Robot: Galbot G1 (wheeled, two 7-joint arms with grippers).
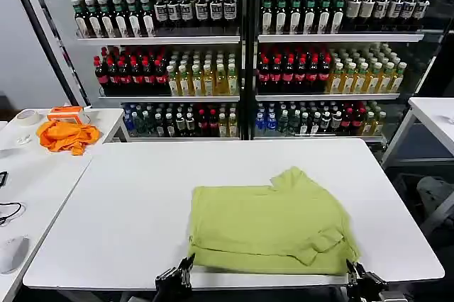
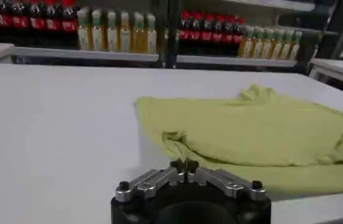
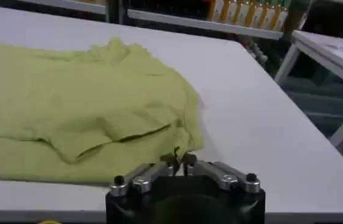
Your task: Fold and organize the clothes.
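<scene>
The lime T-shirt [image 1: 273,224] lies partly folded on the white table [image 1: 128,203], near the front edge and right of centre, with one sleeve sticking out toward the back. My left gripper [image 1: 181,273] sits at the table's front edge by the shirt's near-left corner. In the left wrist view the left gripper [image 2: 184,165] is shut and empty, just short of the shirt [image 2: 263,131]. My right gripper [image 1: 358,275] is at the front edge by the near-right corner. Seen from the right wrist, that gripper [image 3: 180,161] is shut beside the shirt's hem [image 3: 86,103], holding nothing.
A second white table [image 1: 28,174] on the left carries a bright orange cloth [image 1: 67,135], a tape roll [image 1: 27,116] and a white object [image 1: 13,252]. Shelves of bottles [image 1: 241,40] stand behind. Another table [image 1: 436,114] stands at the right.
</scene>
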